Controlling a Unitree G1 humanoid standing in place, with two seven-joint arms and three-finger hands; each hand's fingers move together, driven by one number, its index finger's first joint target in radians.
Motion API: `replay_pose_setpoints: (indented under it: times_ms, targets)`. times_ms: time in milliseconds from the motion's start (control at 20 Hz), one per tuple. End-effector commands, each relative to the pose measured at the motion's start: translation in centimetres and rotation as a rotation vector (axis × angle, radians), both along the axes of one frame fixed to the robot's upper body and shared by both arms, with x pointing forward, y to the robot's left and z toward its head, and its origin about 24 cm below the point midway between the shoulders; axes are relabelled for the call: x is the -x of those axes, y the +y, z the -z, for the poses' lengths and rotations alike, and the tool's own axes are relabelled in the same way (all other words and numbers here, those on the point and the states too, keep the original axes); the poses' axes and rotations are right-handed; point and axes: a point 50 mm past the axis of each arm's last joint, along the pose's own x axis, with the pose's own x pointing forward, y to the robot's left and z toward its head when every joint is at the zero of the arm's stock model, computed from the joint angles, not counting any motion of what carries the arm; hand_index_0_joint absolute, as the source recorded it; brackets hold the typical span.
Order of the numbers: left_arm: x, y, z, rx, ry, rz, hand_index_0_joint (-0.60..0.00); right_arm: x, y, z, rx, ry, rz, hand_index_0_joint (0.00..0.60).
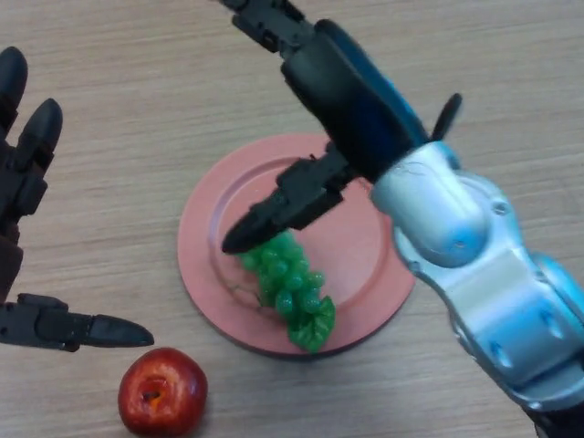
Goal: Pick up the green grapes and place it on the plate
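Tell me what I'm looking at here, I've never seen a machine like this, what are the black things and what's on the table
This is one picture from a camera on a humanoid robot's head, looking down at a wooden table. The black shapes are its hands. The left hand shows at the left edge, fingers straight, holding nothing. The right hand, on a silver and blue arm, reaches over a pink plate, its fingers open well above a bunch of green grapes lying on the plate. It does not grip them. A red apple sits on the table nearby.

The green grapes [290, 287], a knobbly bunch, lie lengthwise on the near-left part of the round pink plate [365, 265].
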Motion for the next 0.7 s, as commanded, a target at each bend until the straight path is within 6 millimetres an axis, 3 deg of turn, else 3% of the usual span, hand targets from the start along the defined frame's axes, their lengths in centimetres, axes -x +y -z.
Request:
replay_pose_setpoints:
  times_ms: [50,300,500,700]
  targets:
    - [1.7,0.7,-3.4,-0.044,-0.236,-0.017,0.000,1.3,-3.1,-3.2,-0.106,-0.194,0.063,0.000]
    - [1.7,0.6,-3.9,-0.057,-0.236,-0.019,0.000,4.4,-8.2,-0.5,-0.246,-0.064,0.078,0.000]
    - [1.7,0.4,-4.3,-0.058,-0.246,-0.023,0.000,6.2,-9.7,1.0,-0.334,-0.045,0.047,0.000]
    - [1.5,0.2,-4.6,-0.078,-0.241,-0.020,0.000,6.7,-10.4,1.3,-0.339,-0.082,0.052,0.000]
